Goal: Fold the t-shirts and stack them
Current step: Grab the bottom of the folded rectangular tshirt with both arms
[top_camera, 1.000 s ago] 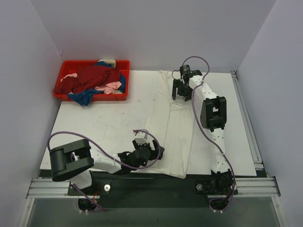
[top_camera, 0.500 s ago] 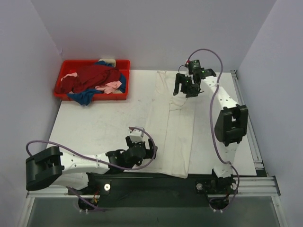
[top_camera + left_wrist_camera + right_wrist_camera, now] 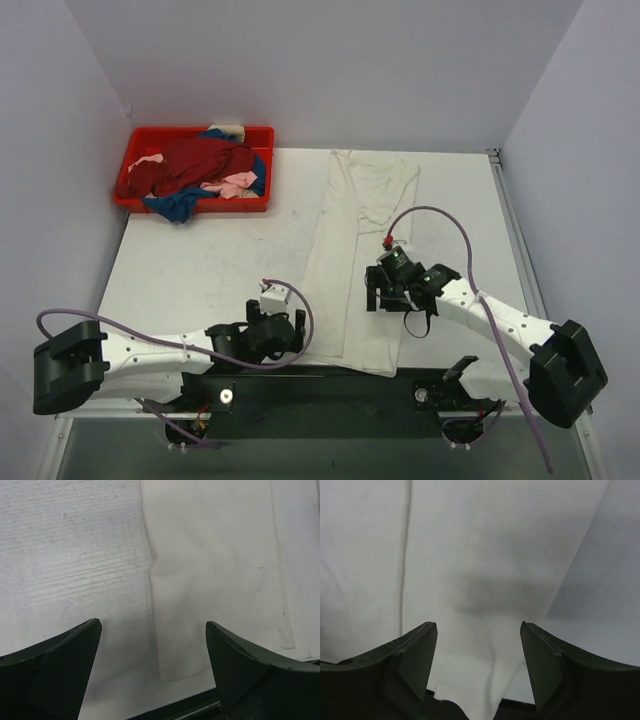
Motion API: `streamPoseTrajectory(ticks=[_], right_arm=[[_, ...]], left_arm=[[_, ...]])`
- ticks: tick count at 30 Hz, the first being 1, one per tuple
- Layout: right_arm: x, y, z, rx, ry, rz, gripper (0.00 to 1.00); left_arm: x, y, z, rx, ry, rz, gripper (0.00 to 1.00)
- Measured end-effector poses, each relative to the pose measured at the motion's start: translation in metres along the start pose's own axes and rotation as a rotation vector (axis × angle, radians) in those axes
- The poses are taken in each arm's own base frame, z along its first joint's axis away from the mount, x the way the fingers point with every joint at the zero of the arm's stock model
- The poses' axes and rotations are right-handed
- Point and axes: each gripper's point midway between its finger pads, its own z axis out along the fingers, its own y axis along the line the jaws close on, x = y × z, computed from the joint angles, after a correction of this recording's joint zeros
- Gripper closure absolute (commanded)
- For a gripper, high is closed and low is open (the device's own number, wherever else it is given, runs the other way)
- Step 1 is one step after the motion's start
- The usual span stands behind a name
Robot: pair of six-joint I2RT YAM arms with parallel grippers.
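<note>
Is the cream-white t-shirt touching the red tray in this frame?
Apart. In the top view a wide strip of bare table lies between the tray's right wall and the left edge of the cream-white t-shirt.

One cream-white t-shirt (image 3: 362, 225), three coloured t-shirts (image 3: 200, 160), one red tray (image 3: 165, 131), two tools, left (image 3: 296, 334) and right (image 3: 385, 301)

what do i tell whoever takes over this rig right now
Left gripper: open, empty, low at the near left edge of the cream-white t-shirt.
Right gripper: open, empty, over the shirt's near right part.
Done: the shirt lies on the table as a long strip, seemingly folded lengthwise.
Dark red t-shirt, blue t-shirt and pale pink t-shirt are heaped in the red tray.
Left: fold the strip short, then fold and stack the others.
</note>
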Motion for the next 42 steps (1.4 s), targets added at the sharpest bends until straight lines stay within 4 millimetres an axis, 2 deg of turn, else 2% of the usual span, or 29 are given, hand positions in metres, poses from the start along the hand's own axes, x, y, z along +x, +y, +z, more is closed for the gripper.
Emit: streamPoseTrajectory(ticks=[1, 3, 9, 16, 20, 29, 37, 42], right_arm=[[0.018, -0.005, 0.000, 0.019, 0.018, -0.006, 0.32], [0.039, -0.010, -0.005, 0.037, 0.019, -0.011, 0.32], [0.053, 0.001, -0.028, 0.012, -0.053, 0.031, 0.39], [0.098, -0.014, -0.027, 0.087, 0.044, 0.041, 0.46], [0.114, -0.018, -0.029, 0.119, 0.086, 0.034, 0.46], [0.135, -0.028, -0.027, 0.170, 0.124, 0.058, 0.49], [0.135, -0.033, -0.030, 0.154, 0.091, 0.111, 0.50], [0.144, -0.038, -0.028, 0.171, 0.106, 0.102, 0.52]], left_arm=[[-0.001, 0.001, -0.002, 0.005, 0.000, -0.003, 0.03], [-0.003, 0.001, -0.006, 0.016, -0.003, -0.011, 0.03], [-0.007, 0.002, -0.013, 0.036, -0.006, -0.023, 0.03], [-0.005, 0.011, -0.011, 0.016, 0.022, -0.004, 0.03], [-0.003, 0.015, -0.008, 0.008, 0.040, 0.005, 0.03], [0.001, 0.016, -0.006, 0.016, 0.069, 0.016, 0.03], [0.003, 0.014, -0.006, 0.026, 0.081, 0.013, 0.03], [0.005, 0.014, -0.006, 0.031, 0.088, 0.012, 0.03]])
